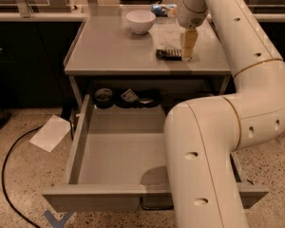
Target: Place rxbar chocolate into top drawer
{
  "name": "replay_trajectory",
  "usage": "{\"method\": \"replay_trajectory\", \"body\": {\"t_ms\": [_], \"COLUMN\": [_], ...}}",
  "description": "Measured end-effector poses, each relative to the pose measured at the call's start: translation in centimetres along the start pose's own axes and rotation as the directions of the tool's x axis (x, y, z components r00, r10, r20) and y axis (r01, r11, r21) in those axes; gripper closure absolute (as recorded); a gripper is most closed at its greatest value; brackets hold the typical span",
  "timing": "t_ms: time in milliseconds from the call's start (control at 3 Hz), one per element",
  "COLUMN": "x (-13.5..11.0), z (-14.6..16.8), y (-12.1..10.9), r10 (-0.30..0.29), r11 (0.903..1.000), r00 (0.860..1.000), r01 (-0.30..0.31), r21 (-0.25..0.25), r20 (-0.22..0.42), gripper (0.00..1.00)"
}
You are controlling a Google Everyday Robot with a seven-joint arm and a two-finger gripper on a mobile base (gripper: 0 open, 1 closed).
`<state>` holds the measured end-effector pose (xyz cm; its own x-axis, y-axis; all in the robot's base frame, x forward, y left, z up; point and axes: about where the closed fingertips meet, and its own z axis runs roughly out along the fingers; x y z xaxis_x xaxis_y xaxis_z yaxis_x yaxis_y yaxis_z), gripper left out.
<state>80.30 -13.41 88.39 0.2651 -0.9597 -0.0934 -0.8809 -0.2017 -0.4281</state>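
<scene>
The gripper hangs point-down over the right part of the bench, at the right end of the bar. Whether the gripper is open, closed or touching the bar I cannot tell. The bar lies flat on the bench top, near its front edge and right of centre, its long side running left to right. A white bowl stands upright toward the far edge, well apart from the bar, and a blue-and-white packet lies just beyond it at the far right. The white arm rises from the near right corner, bends, and reaches back over the bench's right side, hiding the right part of the drawer. The drawer sits under the bench top and is pulled out toward the near side, its grey floor and tall left wall in plain view. A dark handle shows under the front panel. At the far end, in the shadow under the bench, lie a dark round thing and a small white item; what they are I cannot tell. On the speckled floor to the left lies a sheet of paper, with a black cable curving past it.
</scene>
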Motion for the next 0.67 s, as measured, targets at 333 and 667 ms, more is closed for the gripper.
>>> {"method": "replay_trajectory", "body": {"t_ms": [333,667], "x": [-0.1,-0.1], "z": [2.0,3.9], "y": [0.8,1.7], "r10": [0.031,0.061], "r11": [0.9987,0.995], "r00": [0.999,0.998], "r01": [-0.03,-0.06], "r21": [-0.042,-0.08], "r20": [0.012,0.018], "gripper": [0.0,0.0]}}
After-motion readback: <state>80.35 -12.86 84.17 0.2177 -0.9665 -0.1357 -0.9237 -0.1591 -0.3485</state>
